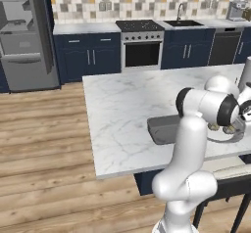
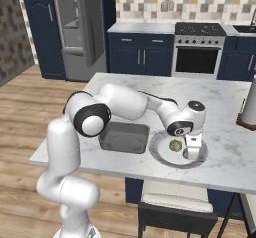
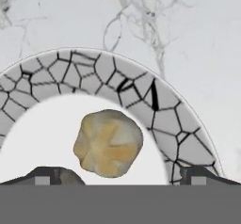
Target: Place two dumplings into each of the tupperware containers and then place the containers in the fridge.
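Note:
A tan dumpling (image 3: 108, 143) with a crinkled top lies on the white middle of a round plate (image 3: 117, 77) that has a crackle-patterned rim. My gripper (image 3: 122, 176) hangs open just above it, one fingertip (image 3: 44, 175) on each side. The edge of a second dumpling (image 3: 70, 177) peeks out by the left fingertip. In the right base view the gripper (image 2: 194, 154) is low over the plate (image 2: 162, 157), beside a dumpling (image 2: 175, 145). A dark grey tupperware container (image 2: 124, 137) stands empty left of the plate. The fridge (image 1: 24, 36) stands open across the floor.
The plate and container sit near the front edge of the marble island (image 1: 122, 104). A pale upright cylinder on a brown base (image 2: 249, 107) stands at the island's right. A dark stool (image 2: 175, 202) is tucked under the front edge. The oven (image 1: 142, 51) and blue cabinets line the back wall.

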